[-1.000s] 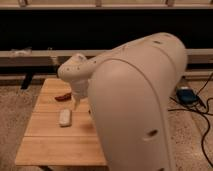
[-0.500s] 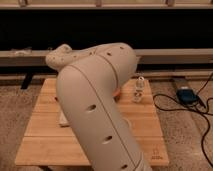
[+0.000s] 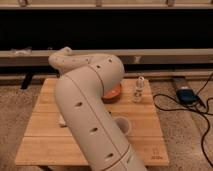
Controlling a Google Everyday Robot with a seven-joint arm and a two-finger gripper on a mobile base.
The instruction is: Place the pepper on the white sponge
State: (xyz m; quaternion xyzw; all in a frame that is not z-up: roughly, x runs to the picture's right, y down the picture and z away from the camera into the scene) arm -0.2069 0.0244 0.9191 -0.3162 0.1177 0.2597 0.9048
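Note:
My large white arm rises from the bottom and fills the middle of the camera view, bending over the wooden table. My gripper is hidden behind the arm, somewhere over the table's left half. The pepper is hidden behind the arm too. Only a sliver of the white sponge shows at the arm's left edge, lying on the table's left side.
An orange bowl sits at the table's back middle, partly behind the arm. A small clear bottle stands to its right. A pale cup stands near the centre. A blue device and black cables lie on the floor at the right.
The arm has swung left and away from the camera, uncovering the bowl, bottle, cup and the table's right side. It now covers the pepper and most of the sponge.

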